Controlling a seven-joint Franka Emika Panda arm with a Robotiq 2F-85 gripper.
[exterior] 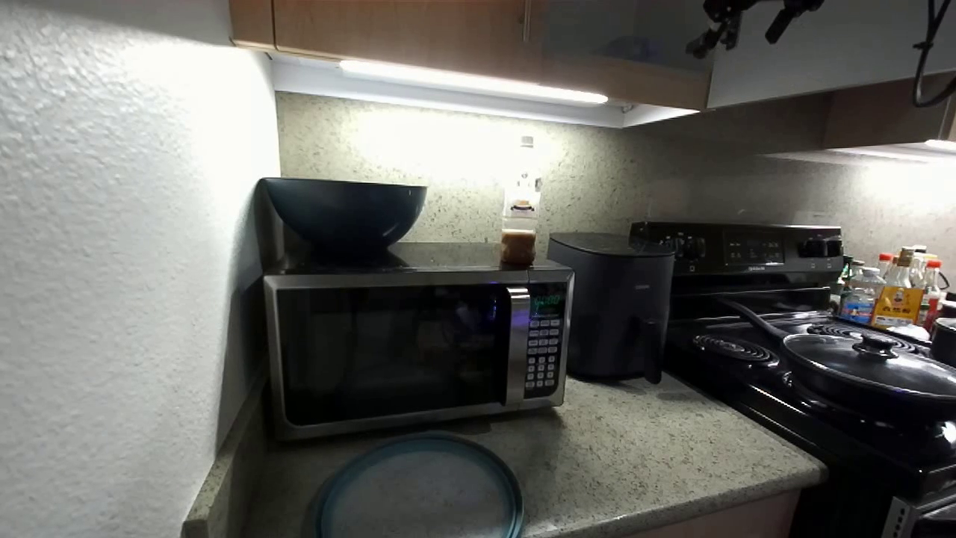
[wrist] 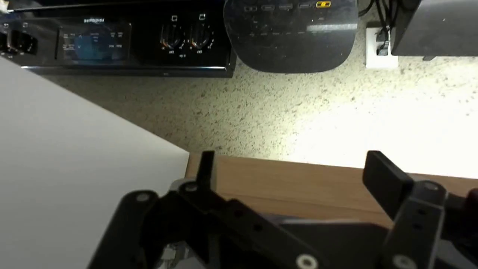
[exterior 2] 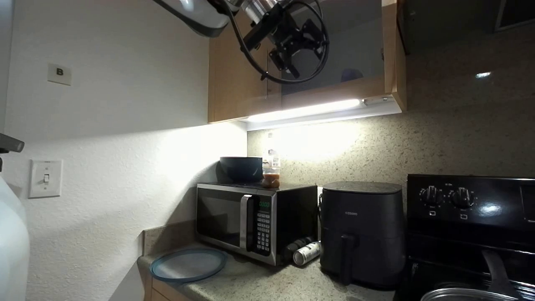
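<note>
Gripper (wrist: 295, 170): your fingertips stand spread wide apart; between them, in the wrist view, you see wood and speckled backsplash (wrist: 239, 108).
Upper cabinet (exterior: 448, 37): it is nearest your gripper; its wooden lower edge runs behind both fingertips in the wrist view, and you cannot tell whether anything touches.
White panel (wrist: 74, 175): it stands out at the cabinet's end toward the Frigidaire range (exterior: 747, 388); in the wrist view its corner shows just beside one fingertip, your closest side edge, though you cannot read the depth between.
Light bar (exterior: 474, 81): lit, it lines the cabinet's underside.
Room below: in both exterior views you hang high, well above the countertop (exterior: 672, 441).
Cosori air fryer (exterior 2: 368, 236): it stands on the countertop between the microwave (exterior: 396, 351) and the range, well below you.
Microwave top: it bears a dark bowl (exterior: 347, 209) and, toward the range, a tall clear bottle (exterior: 520, 213).
Can (exterior 2: 307, 253): it lies on its side between microwave and air fryer.
Blue-rimmed disc (exterior 2: 188, 265): it lies flat in front of the microwave.
Lidded pan (exterior: 844, 370): it sits on the range.
</note>
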